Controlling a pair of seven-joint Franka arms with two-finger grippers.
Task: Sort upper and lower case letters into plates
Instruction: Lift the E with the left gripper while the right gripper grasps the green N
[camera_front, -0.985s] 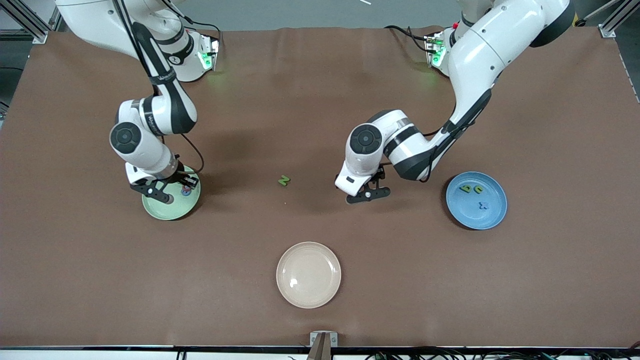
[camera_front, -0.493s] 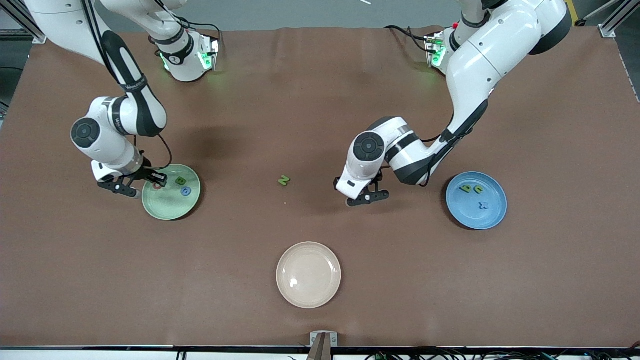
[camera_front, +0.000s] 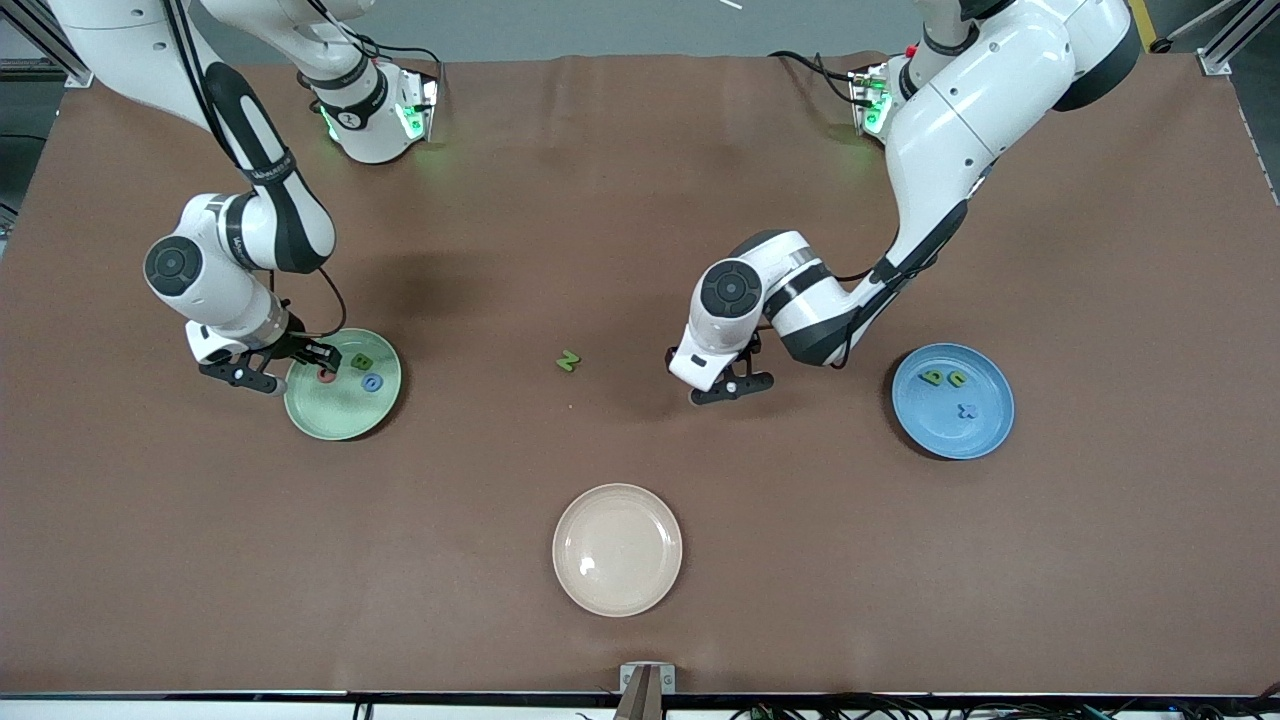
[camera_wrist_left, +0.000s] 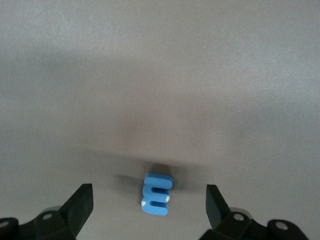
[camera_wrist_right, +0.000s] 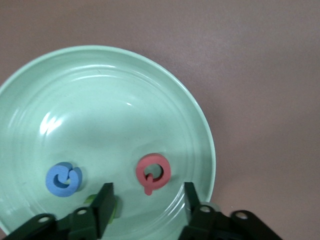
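The pale mint plate (camera_front: 340, 415) holds a green B (camera_front: 361, 362), a blue G (camera_front: 372, 382) and a pink-red Q (camera_front: 325, 376). My right gripper (camera_front: 285, 365) hangs open low over that plate's rim. In the right wrist view the Q (camera_wrist_right: 153, 173) lies loose on the plate (camera_wrist_right: 110, 100) just off the fingertips. The blue plate (camera_front: 950, 435) holds two green small letters (camera_front: 945, 378) and a blue x (camera_front: 966, 410). My left gripper (camera_wrist_left: 148, 202) stands open over a blue m (camera_wrist_left: 157, 193) on the table. A green N (camera_front: 568, 361) lies between the mint plate and the left gripper (camera_front: 733, 385).
A cream-beige plate (camera_front: 617, 549) with nothing in it sits nearer the front camera, mid-table. Brown cloth covers the table. Both arms' bases stand at the table's edge farthest from the front camera.
My right gripper swung from over the mint plate's middle to its rim at the right arm's end and opened; the pink Q now lies on the plate. The left gripper shifted slightly.
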